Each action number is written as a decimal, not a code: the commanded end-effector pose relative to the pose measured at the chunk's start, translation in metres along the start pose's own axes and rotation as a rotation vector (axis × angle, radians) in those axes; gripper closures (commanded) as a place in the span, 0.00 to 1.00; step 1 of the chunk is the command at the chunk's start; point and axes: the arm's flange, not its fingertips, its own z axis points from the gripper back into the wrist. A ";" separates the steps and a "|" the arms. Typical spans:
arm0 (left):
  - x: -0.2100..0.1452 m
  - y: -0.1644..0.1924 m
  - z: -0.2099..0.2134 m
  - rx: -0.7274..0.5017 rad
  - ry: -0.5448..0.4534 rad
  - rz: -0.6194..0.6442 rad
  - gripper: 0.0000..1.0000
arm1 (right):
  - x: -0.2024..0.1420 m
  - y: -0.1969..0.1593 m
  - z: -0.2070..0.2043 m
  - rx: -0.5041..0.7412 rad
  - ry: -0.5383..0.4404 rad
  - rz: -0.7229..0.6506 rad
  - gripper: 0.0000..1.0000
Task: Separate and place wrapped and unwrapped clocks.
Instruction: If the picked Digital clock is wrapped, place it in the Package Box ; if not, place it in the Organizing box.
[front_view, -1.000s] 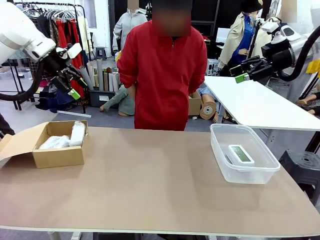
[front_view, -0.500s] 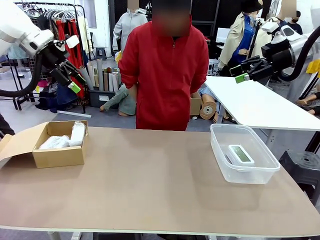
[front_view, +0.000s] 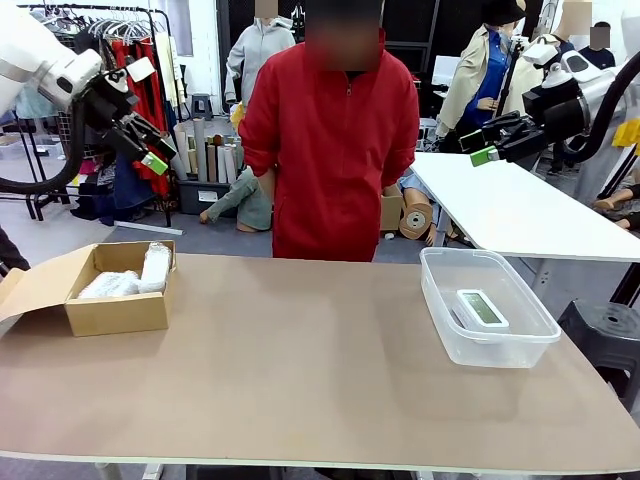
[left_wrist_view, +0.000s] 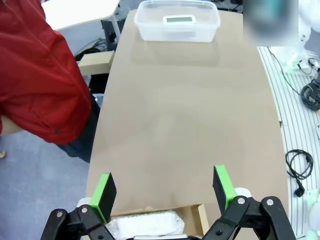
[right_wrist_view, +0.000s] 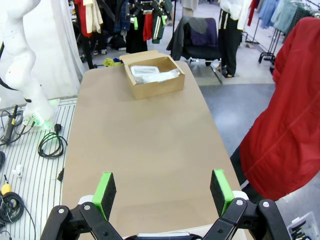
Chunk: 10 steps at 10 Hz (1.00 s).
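Observation:
Two wrapped clocks lie in an open cardboard box at the table's left; they also show as a whitish bundle in the right wrist view. The unwrapped clock, white with a grey-green screen, lies in a clear plastic container at the right. My left gripper hangs high above the box, open and empty. From its wrist I see a wrapped clock below and the unwrapped clock far off. My right gripper is raised above the container, open and empty.
A person in a red jacket stands at the table's far edge, hands behind the back. The brown tabletop between the box and the container is bare. A white table stands behind at the right, clothes racks at the back left.
My left gripper has risen a little and turned slightly above the box. The right arm and the clocks have not moved.

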 end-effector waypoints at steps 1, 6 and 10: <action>0.000 0.001 0.004 0.009 -0.031 -0.002 0.00 | 0.001 0.001 0.001 0.006 -0.004 0.018 0.00; 0.000 0.001 0.001 0.006 -0.004 0.001 0.00 | 0.001 0.001 0.001 0.006 -0.004 0.018 0.00; 0.000 0.001 0.001 0.006 -0.004 0.001 0.00 | 0.001 0.001 0.001 0.006 -0.004 0.018 0.00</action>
